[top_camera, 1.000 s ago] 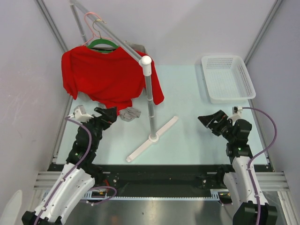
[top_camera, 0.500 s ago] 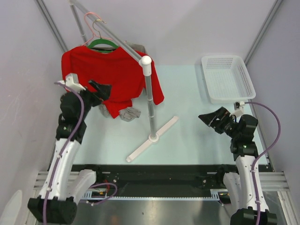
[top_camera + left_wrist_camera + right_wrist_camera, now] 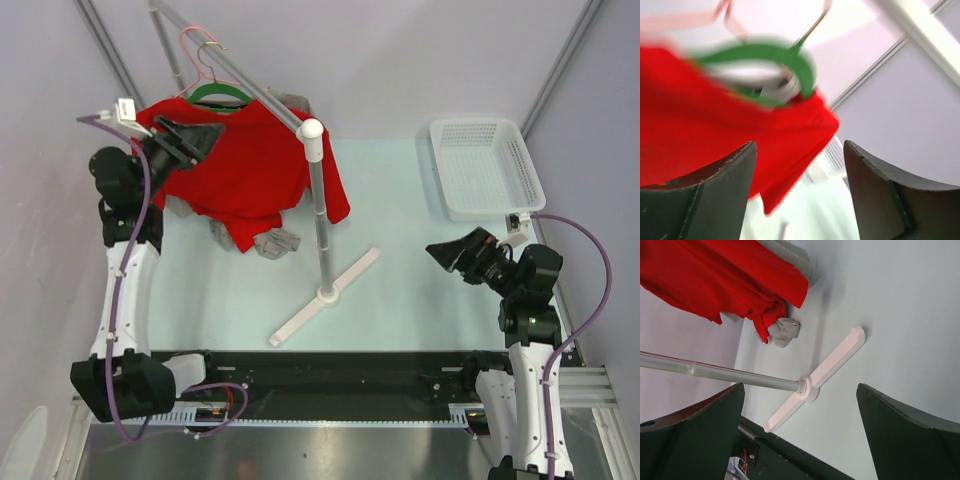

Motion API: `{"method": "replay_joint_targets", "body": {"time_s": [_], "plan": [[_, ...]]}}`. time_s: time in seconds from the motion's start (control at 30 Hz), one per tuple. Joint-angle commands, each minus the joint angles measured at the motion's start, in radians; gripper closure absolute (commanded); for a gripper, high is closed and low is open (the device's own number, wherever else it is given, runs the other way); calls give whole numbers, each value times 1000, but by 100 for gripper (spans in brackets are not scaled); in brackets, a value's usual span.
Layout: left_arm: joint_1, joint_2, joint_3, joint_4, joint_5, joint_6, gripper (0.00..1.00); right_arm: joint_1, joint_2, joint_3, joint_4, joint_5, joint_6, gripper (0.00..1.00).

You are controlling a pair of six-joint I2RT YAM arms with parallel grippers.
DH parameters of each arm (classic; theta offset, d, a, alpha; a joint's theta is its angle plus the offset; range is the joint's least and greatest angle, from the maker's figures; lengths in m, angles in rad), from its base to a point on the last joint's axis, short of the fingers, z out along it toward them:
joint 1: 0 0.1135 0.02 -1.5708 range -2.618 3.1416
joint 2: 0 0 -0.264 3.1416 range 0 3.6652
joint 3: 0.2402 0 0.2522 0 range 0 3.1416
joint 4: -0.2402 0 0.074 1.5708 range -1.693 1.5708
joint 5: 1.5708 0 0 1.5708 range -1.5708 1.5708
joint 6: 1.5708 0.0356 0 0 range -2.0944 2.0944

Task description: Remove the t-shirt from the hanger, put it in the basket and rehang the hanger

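Note:
A red t-shirt (image 3: 240,165) hangs on a green hanger (image 3: 218,93) from the slanted rail of a white stand at the back left. My left gripper (image 3: 205,135) is raised high in front of the shirt's left shoulder, open and empty. In the left wrist view the blurred hanger (image 3: 765,52) and the shirt (image 3: 715,130) are just above and beyond the open fingers. My right gripper (image 3: 445,253) is open and empty over the right of the table, far from the shirt. The right wrist view shows the shirt (image 3: 725,275) in the distance.
The stand's grey pole (image 3: 319,215) rises from a white cross base (image 3: 325,295) in the middle of the table. A grey cloth (image 3: 275,241) lies under the shirt's hem. A white basket (image 3: 485,170) stands at the back right.
My left arm has risen up to the shirt's left shoulder, its gripper staying open. My right arm has risen slightly.

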Motion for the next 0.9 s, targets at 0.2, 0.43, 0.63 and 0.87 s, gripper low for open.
{"method": "replay_joint_targets", "body": {"time_s": [0.2, 0.43, 0.63, 0.87], "plan": [[37, 138, 333, 10, 119, 81, 39, -6, 0, 105, -52, -30, -29, 0], [39, 273, 483, -8, 241, 133, 35, -6, -3, 128, -71, -33, -36, 0], [42, 355, 588, -47, 263, 174, 37, -6, -2, 141, -93, -42, -42, 0], [44, 396, 643, -47, 269, 182, 46, -6, -3, 144, -95, -44, -36, 0]]}}
